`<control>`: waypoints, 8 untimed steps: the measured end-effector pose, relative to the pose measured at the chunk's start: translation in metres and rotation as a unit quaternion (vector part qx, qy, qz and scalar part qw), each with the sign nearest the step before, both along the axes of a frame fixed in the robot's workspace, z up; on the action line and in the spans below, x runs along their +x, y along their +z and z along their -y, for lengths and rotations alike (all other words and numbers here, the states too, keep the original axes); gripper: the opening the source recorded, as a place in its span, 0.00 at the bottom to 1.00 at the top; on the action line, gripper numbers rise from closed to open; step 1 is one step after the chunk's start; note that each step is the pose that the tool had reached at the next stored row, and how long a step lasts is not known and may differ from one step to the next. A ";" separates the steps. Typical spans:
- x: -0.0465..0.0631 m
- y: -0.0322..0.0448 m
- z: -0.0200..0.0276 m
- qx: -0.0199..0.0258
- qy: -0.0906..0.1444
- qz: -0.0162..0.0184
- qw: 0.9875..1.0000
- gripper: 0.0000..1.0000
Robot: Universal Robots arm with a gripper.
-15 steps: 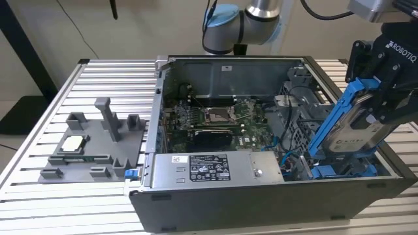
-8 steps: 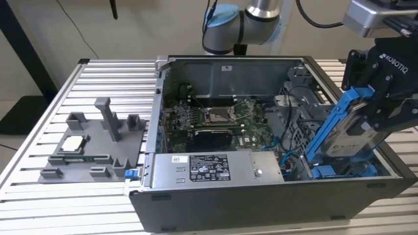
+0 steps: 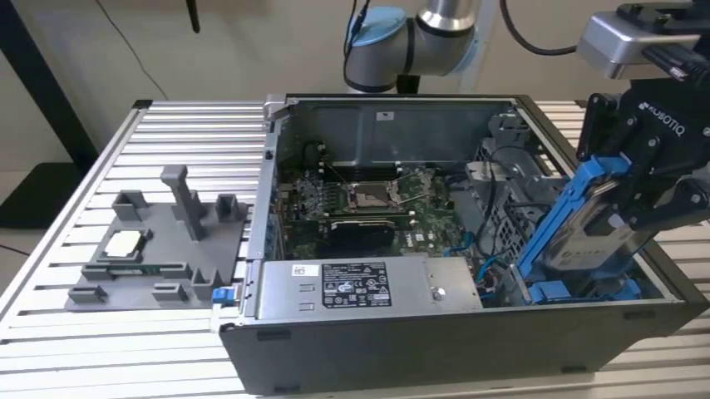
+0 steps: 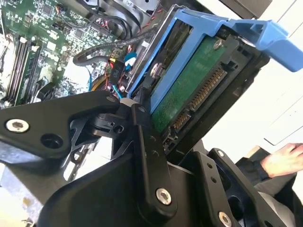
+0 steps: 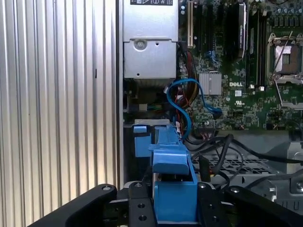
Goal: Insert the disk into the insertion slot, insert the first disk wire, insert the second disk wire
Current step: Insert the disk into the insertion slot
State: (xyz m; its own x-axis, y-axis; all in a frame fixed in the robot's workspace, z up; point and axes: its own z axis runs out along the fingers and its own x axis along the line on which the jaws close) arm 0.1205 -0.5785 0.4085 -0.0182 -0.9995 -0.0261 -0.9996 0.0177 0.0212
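My gripper is shut on the disk, a drive in a bright blue carrier frame. The disk hangs tilted, upper end high, over the drive bay at the exterior view's right end of the open computer case. Its lower end is close above another blue carrier seated in the bay. In the second wrist view the disk shows its green board and connector, clamped between the black fingers. In the first wrist view the disk points toward a looping blue wire. The insertion slot itself is hidden behind the disk.
A motherboard and a grey power supply fill the case. A grey fixture plate with upright posts lies on the slatted table at the exterior view's left. A person's hand rests nearby.
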 end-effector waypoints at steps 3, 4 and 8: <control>0.000 -0.0051 0.0000 0.001 0.000 0.000 1.000 0.33; 0.000 -0.0069 0.0000 0.001 0.000 0.000 1.000 0.33; 0.000 -0.0142 0.0000 0.002 0.000 0.000 1.000 0.33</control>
State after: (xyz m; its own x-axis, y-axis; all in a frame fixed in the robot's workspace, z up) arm 0.1209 -0.5785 0.3943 -0.0181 -0.9994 -0.0296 -0.9996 0.0175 0.0210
